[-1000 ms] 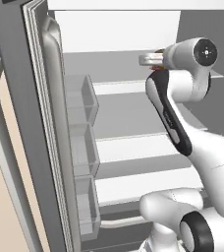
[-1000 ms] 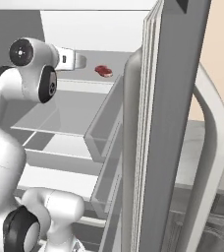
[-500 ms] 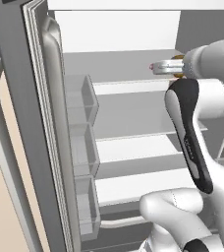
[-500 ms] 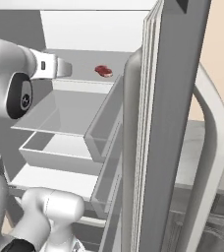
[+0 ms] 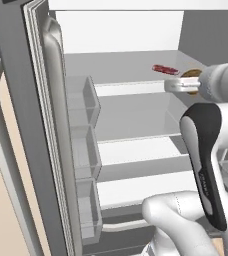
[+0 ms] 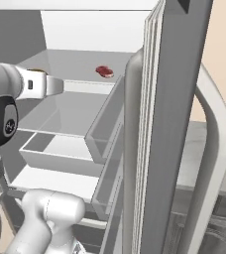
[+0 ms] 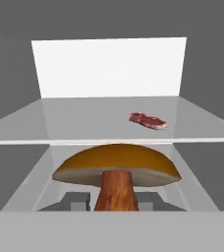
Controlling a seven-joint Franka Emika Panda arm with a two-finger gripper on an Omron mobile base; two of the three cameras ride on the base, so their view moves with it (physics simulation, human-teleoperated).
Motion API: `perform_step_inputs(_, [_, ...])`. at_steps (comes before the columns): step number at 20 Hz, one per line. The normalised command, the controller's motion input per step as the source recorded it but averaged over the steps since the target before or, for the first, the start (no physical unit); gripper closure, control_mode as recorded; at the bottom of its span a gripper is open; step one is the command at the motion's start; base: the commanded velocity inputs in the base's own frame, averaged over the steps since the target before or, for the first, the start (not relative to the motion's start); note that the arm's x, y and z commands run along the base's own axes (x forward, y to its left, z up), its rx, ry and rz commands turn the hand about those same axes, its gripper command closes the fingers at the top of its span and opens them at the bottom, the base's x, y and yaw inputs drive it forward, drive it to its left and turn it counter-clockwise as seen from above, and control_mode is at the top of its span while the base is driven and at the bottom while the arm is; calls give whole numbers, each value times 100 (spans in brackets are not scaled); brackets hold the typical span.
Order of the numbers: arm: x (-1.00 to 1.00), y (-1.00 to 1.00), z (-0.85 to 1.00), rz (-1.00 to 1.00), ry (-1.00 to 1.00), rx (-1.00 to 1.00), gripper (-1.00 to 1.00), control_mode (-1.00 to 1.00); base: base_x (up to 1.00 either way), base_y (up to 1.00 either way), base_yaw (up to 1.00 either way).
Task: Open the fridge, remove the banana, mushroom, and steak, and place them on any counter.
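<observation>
The gripper pinched the mushroom by its reddish stem, smooth tan domed cap upright. The flat red marbled steak lay at one o'clock beyond it on the glassy top shelf inside the open, white-walled fridge.

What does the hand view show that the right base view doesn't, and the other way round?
Hand view alone: the mushroom close up, orange-brown cap over a reddish stem, standing between the fingers of the shut gripper, in front of the shelf edge.

Right base view alone: the fridge door swung open with its long pale handle and door bins, the lower shelves and drawer, and the white arm reaching in from the left.

Both: the steak lying flat on the upper glass shelf, and the white back wall of the fridge.
</observation>
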Motion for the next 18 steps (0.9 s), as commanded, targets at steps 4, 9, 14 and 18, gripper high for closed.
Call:
perform_step_inputs(4, [-9,0,-4,0,0,0,100,-100,0,0,0])
perform_step_inputs(9, [0,0,0,0,0,0,100,100,-50,0,0])
perform_step_inputs(14, [0,0,0,0,0,0,100,100,-100,0,0])
perform_step_inputs(18, [0,0,0,0,0,0,100,100,-100,-3,0])
